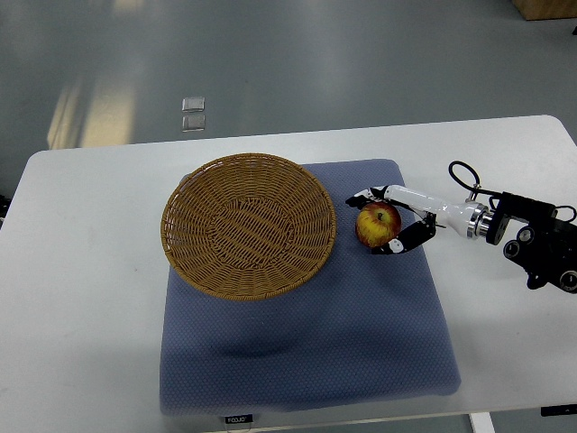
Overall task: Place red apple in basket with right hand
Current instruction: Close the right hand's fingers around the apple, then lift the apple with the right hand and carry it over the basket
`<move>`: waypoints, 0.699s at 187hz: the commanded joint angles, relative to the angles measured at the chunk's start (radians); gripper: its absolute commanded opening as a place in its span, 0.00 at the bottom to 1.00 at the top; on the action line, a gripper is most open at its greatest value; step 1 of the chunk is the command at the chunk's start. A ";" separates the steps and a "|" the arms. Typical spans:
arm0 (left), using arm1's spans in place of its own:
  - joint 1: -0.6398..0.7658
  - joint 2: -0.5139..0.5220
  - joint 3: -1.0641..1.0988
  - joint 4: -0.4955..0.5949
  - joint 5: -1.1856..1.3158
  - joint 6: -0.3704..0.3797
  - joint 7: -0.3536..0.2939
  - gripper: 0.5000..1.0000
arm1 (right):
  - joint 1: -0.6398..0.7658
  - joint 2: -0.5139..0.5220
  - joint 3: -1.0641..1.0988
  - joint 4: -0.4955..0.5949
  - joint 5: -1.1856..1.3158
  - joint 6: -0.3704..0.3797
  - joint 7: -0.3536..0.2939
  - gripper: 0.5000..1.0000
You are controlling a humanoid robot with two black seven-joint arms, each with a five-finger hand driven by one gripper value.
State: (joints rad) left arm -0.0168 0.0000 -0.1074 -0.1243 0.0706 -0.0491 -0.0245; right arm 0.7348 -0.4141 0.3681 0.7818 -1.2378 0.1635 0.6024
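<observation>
While the right robot hand grips the apple, the basket sits empty.

Lab: white table, grey floor.

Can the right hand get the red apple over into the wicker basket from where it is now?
Probably yes. The right hand has fingers on both sides of the red-and-yellow apple on the blue mat, and the round woven wicker basket sits open and empty just to its left, with nothing between them.
</observation>
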 commanded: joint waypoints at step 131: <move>0.000 0.000 0.000 0.000 0.000 0.000 0.000 1.00 | 0.112 -0.020 0.006 -0.001 -0.009 0.008 -0.004 0.27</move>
State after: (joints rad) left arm -0.0170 0.0000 -0.1074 -0.1243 0.0706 -0.0491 -0.0246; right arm 0.8075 -0.4326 0.3751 0.7795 -1.2503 0.1661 0.6008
